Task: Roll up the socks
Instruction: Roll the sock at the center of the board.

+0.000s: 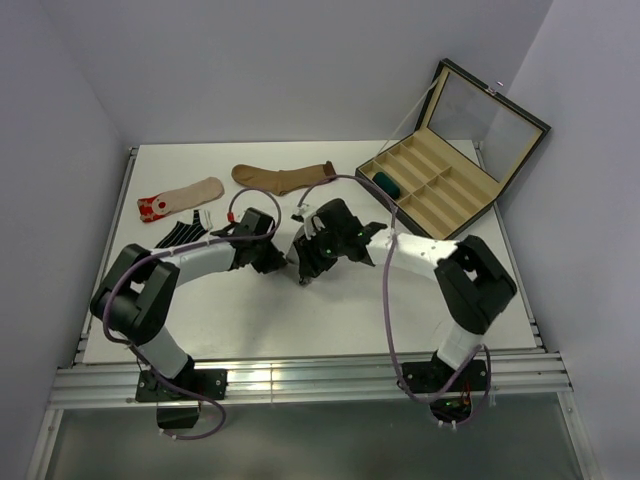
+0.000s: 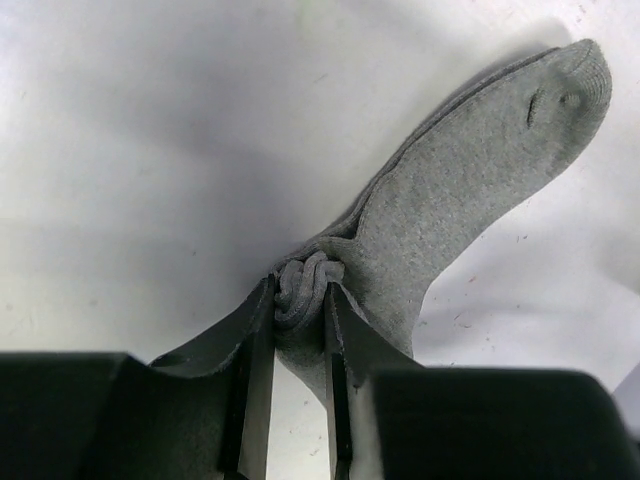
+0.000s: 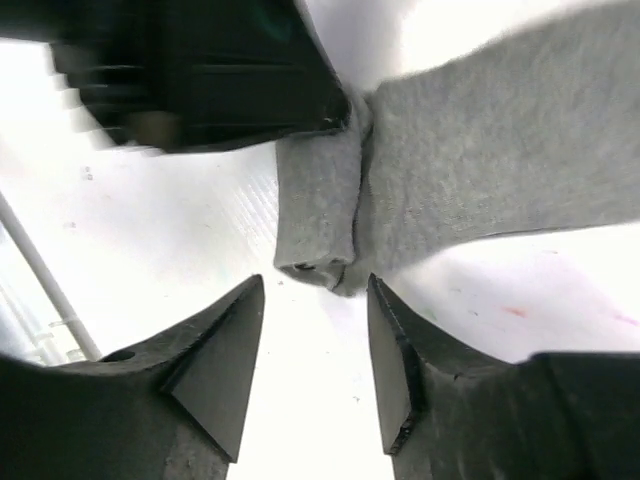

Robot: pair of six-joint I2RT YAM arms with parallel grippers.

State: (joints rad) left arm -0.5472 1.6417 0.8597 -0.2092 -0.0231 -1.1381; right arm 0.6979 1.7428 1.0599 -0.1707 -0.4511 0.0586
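Hidden: from above, the grey sock (image 2: 450, 200) is almost wholly covered; its cuff cannot be made out.
Room: the table (image 1: 300, 330) has its near edge well apart from the grey sock.
Left gripper (image 2: 300, 292): clenched on the grey sock's rolled end; the foot lies flat beyond.
Right gripper (image 3: 316, 288): released, fingers spread, with the roll just ahead of the tips.
Left of the grey sock: striped sock (image 1: 180, 233).
Beyond the grey sock: beige sock (image 1: 185, 197), brown sock (image 1: 285, 178).
Far right of the grey sock: box (image 1: 470, 205), with a teal roll (image 1: 387, 183) in one compartment.
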